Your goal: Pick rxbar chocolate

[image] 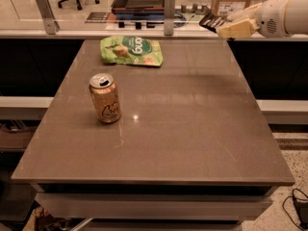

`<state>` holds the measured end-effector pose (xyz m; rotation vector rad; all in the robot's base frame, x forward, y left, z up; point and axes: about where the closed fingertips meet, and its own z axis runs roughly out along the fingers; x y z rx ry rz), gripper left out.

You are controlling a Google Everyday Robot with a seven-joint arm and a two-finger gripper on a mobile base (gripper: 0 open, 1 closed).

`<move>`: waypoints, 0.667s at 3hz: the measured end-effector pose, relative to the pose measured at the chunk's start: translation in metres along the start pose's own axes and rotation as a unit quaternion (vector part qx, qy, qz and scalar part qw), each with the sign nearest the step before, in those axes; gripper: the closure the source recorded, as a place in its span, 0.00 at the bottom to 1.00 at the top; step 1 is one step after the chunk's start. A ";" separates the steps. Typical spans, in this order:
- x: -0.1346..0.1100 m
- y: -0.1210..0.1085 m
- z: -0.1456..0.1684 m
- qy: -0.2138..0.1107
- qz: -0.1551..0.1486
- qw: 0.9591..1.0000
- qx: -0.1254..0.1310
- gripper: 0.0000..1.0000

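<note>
we see the grey tabletop [192,129] carrying a green snack bag [131,50] at its far edge and a can [105,98] left of middle, both well apart from the gripper [222,28], which hangs above the far right corner. its jaws pinch the rxbar chocolate [210,21], which sticks out leftward from them, off the tabletop, long axis roughly along the arm. we judge what remains is carrying it clear.

Can [105,98] stands before bag [131,50] on the table [192,129], gripper [222,26] holding rxbar chocolate [210,20] above its far right corner.
</note>
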<state>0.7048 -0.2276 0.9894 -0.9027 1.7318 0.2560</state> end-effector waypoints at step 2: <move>-0.014 -0.001 -0.011 -0.010 -0.015 1.000 0.011 1.00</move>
